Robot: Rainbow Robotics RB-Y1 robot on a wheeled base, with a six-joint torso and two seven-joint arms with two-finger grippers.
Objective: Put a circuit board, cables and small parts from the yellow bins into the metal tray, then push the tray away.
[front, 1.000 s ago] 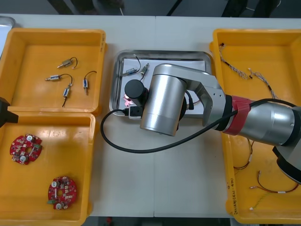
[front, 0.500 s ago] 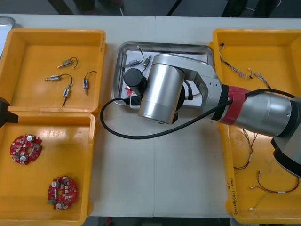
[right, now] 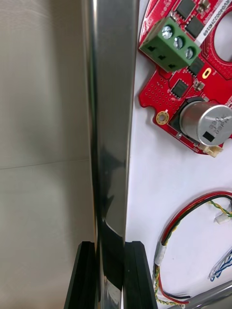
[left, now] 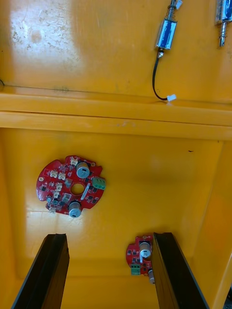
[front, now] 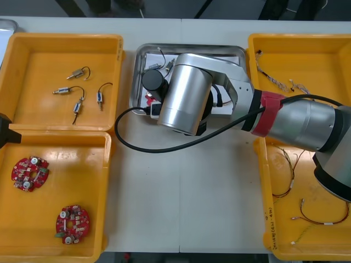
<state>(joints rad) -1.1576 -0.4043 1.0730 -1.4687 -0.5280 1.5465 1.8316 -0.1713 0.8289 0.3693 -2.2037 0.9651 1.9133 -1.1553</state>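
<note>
The metal tray (front: 189,49) lies between the yellow bins, white inside. My right arm (front: 186,98) reaches over it. In the right wrist view my right gripper (right: 110,247) is shut on the tray's shiny near rim (right: 110,120), one finger (right: 86,275) outside and one inside. Beyond the rim, inside the tray, lie a round red circuit board (right: 193,82), a red and yellow cable (right: 186,217) and a bit of blue and white cable (right: 222,266). My left gripper (left: 108,241) hangs open over the near left bin, above two circuit boards (left: 71,190) (left: 141,256).
The far left bin (front: 33,41) holds several small metal parts (front: 77,90). The near left bin (front: 107,181) holds two boards (front: 30,173) (front: 72,223). Cables (front: 277,82) (front: 318,219) lie in the right bins. A black cable (front: 137,145) loops off my right arm to its wrist, above the table.
My right gripper has slid the tray away toward the table's far edge, rim still held. The left arm has stayed where it was.
</note>
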